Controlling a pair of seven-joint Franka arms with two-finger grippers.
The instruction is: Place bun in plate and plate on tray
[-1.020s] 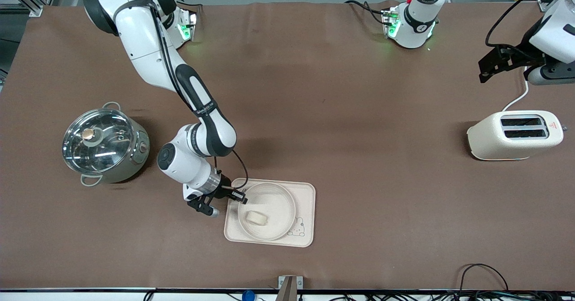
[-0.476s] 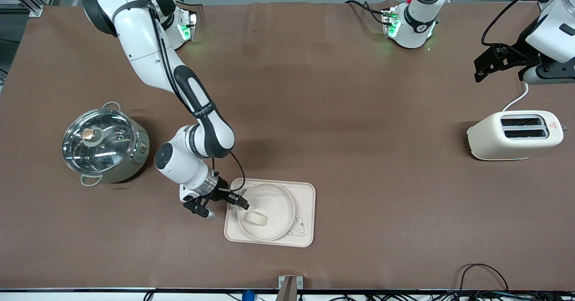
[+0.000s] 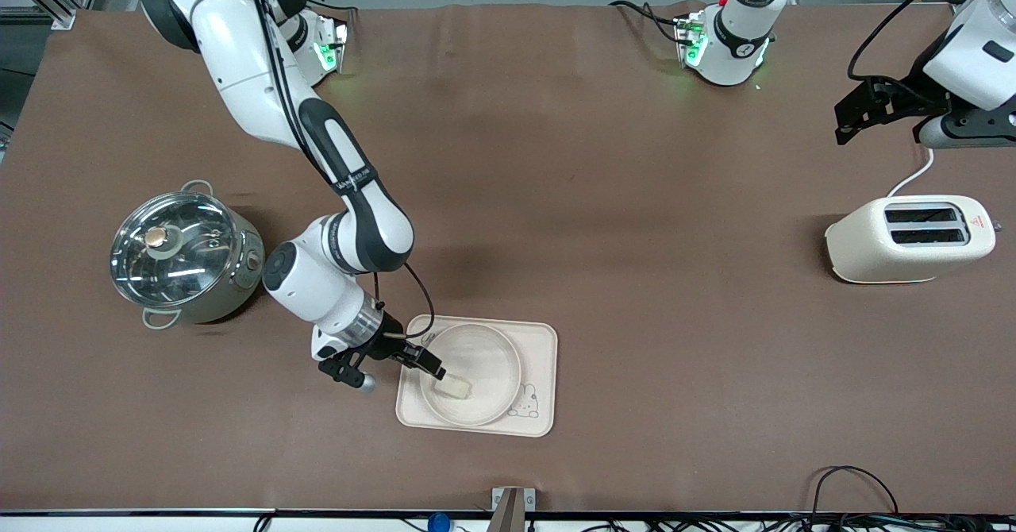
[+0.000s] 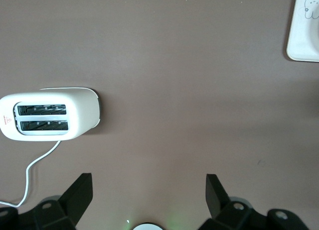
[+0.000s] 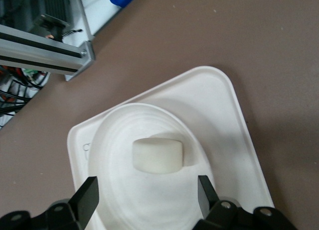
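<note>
Bun (image 5: 157,156) lies in the plate (image 3: 498,349) on the tray (image 3: 542,341), so both placements look done; the right tool (image 3: 432,367), fingers spread and empty, need only lift clear, while the left tool (image 3: 853,111) waits open above the table (image 3: 635,198) near the toaster (image 3: 909,238).

The small cream bun (image 3: 452,388) lies in the round plate (image 3: 496,353), which sits on the rectangular tray (image 3: 543,373).
</note>
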